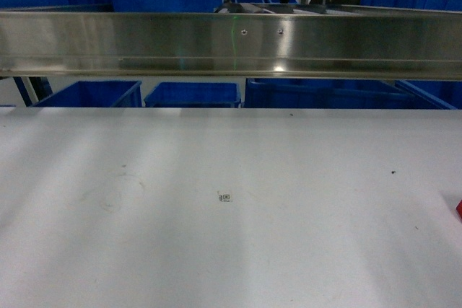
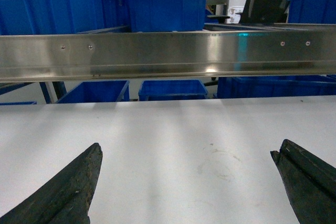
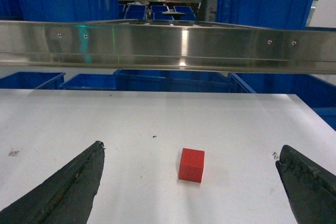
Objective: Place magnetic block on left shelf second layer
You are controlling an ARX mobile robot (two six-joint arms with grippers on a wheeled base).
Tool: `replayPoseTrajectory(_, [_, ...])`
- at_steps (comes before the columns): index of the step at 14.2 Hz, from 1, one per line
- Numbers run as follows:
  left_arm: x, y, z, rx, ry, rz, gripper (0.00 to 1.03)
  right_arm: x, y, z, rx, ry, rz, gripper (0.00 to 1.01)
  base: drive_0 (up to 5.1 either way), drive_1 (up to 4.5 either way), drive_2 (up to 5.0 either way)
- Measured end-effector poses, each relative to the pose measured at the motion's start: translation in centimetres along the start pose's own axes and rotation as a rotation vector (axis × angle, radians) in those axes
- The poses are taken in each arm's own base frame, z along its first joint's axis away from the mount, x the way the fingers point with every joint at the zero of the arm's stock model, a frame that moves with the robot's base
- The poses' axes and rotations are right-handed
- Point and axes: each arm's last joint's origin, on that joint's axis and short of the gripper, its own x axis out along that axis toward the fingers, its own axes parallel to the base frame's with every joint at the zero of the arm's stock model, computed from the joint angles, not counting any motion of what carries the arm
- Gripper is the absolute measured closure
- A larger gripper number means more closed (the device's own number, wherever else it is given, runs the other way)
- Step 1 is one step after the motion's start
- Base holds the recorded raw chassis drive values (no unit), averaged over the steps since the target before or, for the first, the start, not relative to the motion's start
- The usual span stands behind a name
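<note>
Magnetic block: lies on the white tabletop near its right edge, untouched. Right gripper: jaws spread wide, block between and ahead of them. I would descend squarely over opposite faces before closing. Left gripper: wide, holding nothing.

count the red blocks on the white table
1. The red block sits on the white table, ahead of the open right end effector; the head view catches only a red sliver at its right edge. Others could lie outside the views.
</note>
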Motion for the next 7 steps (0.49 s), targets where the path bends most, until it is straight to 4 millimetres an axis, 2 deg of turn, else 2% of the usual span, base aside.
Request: replayPoseTrajectory(7, [0.0,0.0,0.0,0.0,0.0,0.0,0.05,0.0,0.0,0.0,0.0,0.0,0.0,0.03,0.0,0.0,0.0])
